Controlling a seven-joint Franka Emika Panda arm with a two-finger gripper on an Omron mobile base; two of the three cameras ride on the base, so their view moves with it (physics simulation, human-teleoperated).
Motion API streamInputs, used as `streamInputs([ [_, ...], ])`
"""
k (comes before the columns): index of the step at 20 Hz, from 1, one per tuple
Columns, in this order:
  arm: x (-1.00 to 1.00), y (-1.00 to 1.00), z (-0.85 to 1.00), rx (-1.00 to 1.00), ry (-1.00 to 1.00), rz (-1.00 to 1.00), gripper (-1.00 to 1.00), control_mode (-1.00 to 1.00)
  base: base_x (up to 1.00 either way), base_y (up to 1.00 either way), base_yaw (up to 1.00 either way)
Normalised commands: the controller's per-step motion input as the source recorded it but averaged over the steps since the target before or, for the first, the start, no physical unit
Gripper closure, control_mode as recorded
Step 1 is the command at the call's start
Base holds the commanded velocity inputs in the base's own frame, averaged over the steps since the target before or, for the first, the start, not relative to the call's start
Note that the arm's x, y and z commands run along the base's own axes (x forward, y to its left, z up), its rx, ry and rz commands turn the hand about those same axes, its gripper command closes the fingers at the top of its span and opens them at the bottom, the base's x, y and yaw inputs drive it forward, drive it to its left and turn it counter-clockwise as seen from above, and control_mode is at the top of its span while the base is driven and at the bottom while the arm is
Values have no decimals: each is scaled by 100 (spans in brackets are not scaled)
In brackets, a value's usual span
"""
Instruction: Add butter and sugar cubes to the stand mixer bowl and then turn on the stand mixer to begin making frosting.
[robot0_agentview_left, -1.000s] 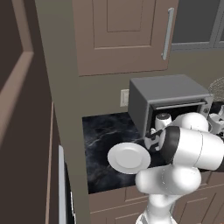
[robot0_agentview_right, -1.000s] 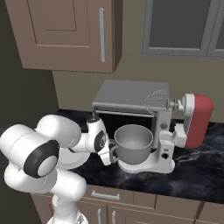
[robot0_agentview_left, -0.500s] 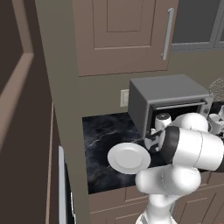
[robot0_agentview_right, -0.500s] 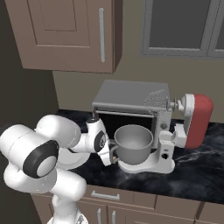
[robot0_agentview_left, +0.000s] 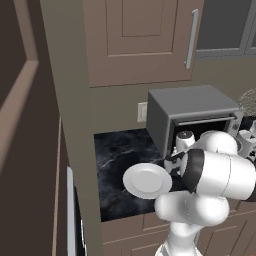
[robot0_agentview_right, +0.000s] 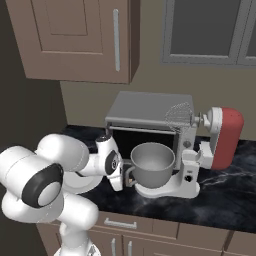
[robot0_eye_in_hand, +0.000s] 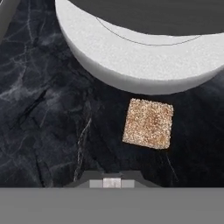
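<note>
- The dark marbled counter (robot0_agentview_right: 225, 192) carries everything; in the hand view its veined black surface spreads from 6 to 11 o'clock.
- The grey microwave (robot0_agentview_right: 145, 115) stands at the back of the counter, at 12 o'clock from the bowl in the right base view, under the brown wall cabinets (robot0_agentview_right: 80, 37).
- The stand mixer (robot0_agentview_right: 210, 145) sits in front of the microwave, its red head tilted up at 3 o'clock of the bowl, with a wire whisk on the head's front end.
- The stand mixer bowl (robot0_agentview_right: 152, 162) rests on the mixer's white base, upright, handle at its 9 o'clock side; nothing can be made out inside it.
- The white plate (robot0_agentview_left: 147, 181) lies on the counter at 9 o'clock from the arm in the left base view.
- The gripper (robot0_agentview_right: 119, 181) is low beside the bowl's handle, at about 8 o'clock of the bowl; its jaws are closed on a small pale cube, seen between them.
- One of the sugar cubes (robot0_eye_in_hand: 148, 123), the tan-brown one, lies flat on the counter in the hand view, just below the mixer's white base rim, at 5 o'clock of that rim, apart from the fingertips.
</note>
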Motion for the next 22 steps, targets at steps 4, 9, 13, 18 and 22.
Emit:
streamInputs([
  [4,-17,3,-1,0,0,-15,100,-100,0,0,0],
  [9,-50,0,40,-6,-3,-18,100,-100,0,0,0],
  [13,-50,0,59,-10,-6,-12,100,-100,0,0,0],
  [18,-45,0,80,-10,-6,-7,100,-100,0,0,0],
  [22,-41,0,85,-10,-6,-4,100,-100,0,0,0],
])
